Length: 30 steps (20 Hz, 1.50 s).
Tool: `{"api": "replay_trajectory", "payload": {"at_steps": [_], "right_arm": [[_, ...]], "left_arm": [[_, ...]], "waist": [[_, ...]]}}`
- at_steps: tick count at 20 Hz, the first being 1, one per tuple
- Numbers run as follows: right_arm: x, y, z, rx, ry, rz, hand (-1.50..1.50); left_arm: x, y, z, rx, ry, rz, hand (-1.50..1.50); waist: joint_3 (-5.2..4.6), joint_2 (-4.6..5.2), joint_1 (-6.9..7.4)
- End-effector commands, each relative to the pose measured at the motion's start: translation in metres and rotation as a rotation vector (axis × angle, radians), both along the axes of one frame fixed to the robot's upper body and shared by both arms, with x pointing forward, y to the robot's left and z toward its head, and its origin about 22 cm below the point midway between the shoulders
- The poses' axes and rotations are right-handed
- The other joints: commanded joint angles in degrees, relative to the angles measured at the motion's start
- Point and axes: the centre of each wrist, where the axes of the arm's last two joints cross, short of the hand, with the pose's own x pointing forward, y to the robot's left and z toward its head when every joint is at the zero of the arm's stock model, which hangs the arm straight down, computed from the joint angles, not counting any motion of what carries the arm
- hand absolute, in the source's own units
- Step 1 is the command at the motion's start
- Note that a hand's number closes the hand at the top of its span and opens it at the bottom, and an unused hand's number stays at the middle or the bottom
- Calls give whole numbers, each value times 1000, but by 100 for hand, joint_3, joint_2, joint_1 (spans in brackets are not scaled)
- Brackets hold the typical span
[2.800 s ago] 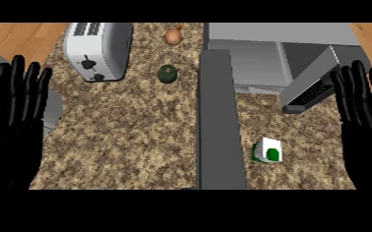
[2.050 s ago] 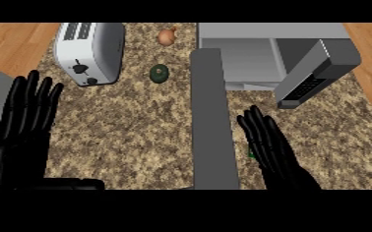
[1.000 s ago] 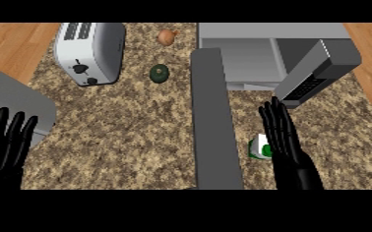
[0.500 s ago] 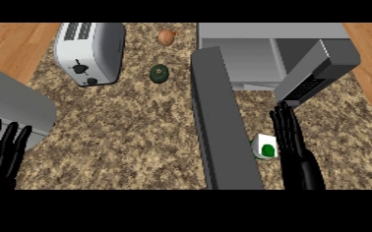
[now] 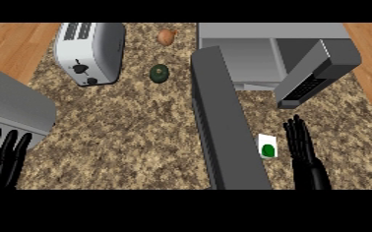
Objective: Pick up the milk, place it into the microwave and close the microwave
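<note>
On the speckled counter (image 5: 138, 128), the milk (image 5: 267, 146) is standing just right of the microwave's open door (image 5: 222, 123), a white carton with a green dot. Right hand (image 5: 303, 150) is hovering just beside the milk's right side, fingers straight and released, not grasping it. Left hand (image 5: 12, 157) is resting at the lower left edge, fingers up and relaxed. Microwave (image 5: 272, 54) is sitting open at upper right. Toaster (image 5: 91, 51), a green item (image 5: 159, 72) and a brown item (image 5: 167, 36) are lying at the far side.

counter (image 5: 138, 128): speckled brown granite | floor (image 5: 22, 42): wood, apparently planks | light: even
</note>
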Motion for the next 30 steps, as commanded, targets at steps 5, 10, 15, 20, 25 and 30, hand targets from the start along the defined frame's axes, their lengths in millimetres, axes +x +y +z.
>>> {"api": "replay_trajectory", "payload": {"at_steps": [5,10,15,20,25,30], "right_arm": [[6,-10,-38,-31,13,31,-150],[25,-31,-61,-69,-12,51,-150],[34,-13,-58,-37,-14,30,-150],[44,-24,-72,-102,28,-67,-150],[40,-40,-98,-182,71,-147,-150],[48,-74,-105,-177,80,-107,-150]], "left_arm": [[-11,-4,-7,-4,7,-10,-150],[-13,-2,-19,-9,17,-22,-150],[-3,12,6,-14,8,-15,-150],[-9,18,1,-11,-14,-3,-150],[-10,-6,8,3,-2,4,-150],[-5,17,8,0,7,-15,-150]], "waist": [[1,5,13],[2,9,32],[1,7,6],[1,9,28],[6,19,37],[5,19,34]]}}
